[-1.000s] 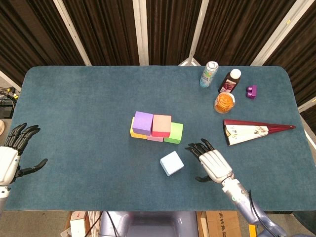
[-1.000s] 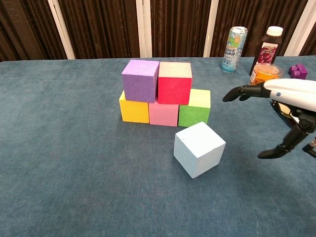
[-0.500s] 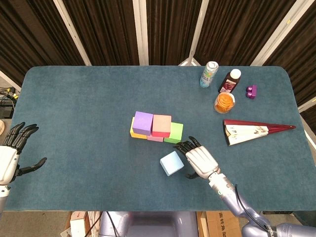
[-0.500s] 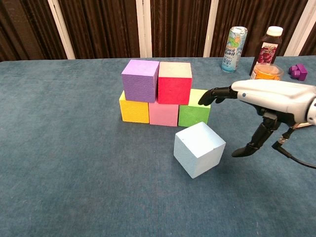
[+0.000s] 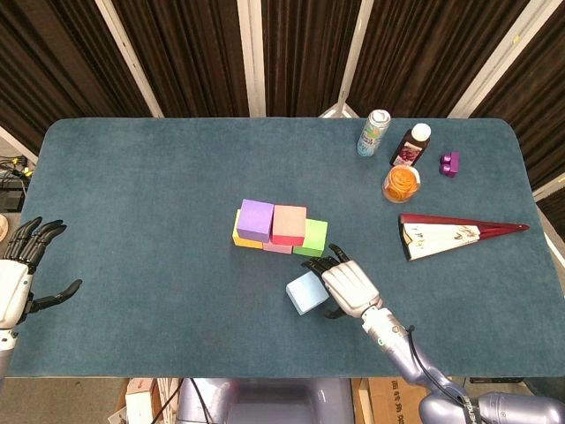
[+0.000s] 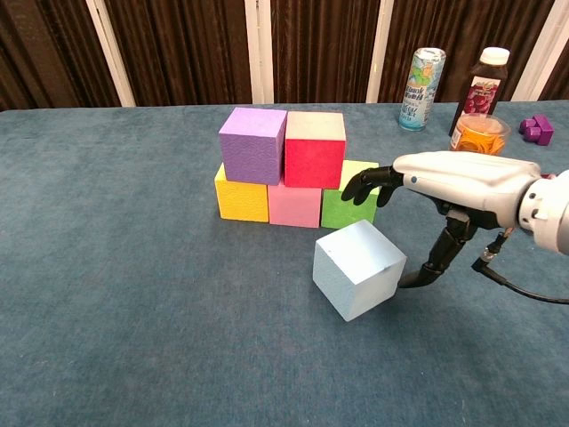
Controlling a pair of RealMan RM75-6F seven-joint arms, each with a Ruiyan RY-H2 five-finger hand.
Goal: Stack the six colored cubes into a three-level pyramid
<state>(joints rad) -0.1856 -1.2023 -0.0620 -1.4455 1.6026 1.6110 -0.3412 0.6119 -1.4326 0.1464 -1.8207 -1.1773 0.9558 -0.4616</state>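
Two levels of cubes stand mid-table: yellow cube [image 6: 241,197], pink cube [image 6: 295,206] and green cube [image 6: 348,212] in a row, with the purple cube [image 6: 253,144] and red cube [image 6: 314,149] on top. A light blue cube [image 6: 357,269] lies alone in front of the green one, turned at an angle. My right hand [image 6: 453,181] hovers at its right side, fingers spread above it and thumb low by its right face, holding nothing. In the head view my left hand [image 5: 18,269] is open at the table's left edge, far from the cubes.
At the back right stand a can [image 6: 425,76], a dark bottle [image 6: 481,89], a cup of orange pieces [image 6: 480,132] and a small purple object [image 6: 536,128]. A red and white folded fan [image 5: 450,233] lies right of the cubes.
My right hand has moved left from open table to the light blue cube's right side, fingers now reaching over it. The left hand drifted slightly toward the table's edge. No cube has moved.
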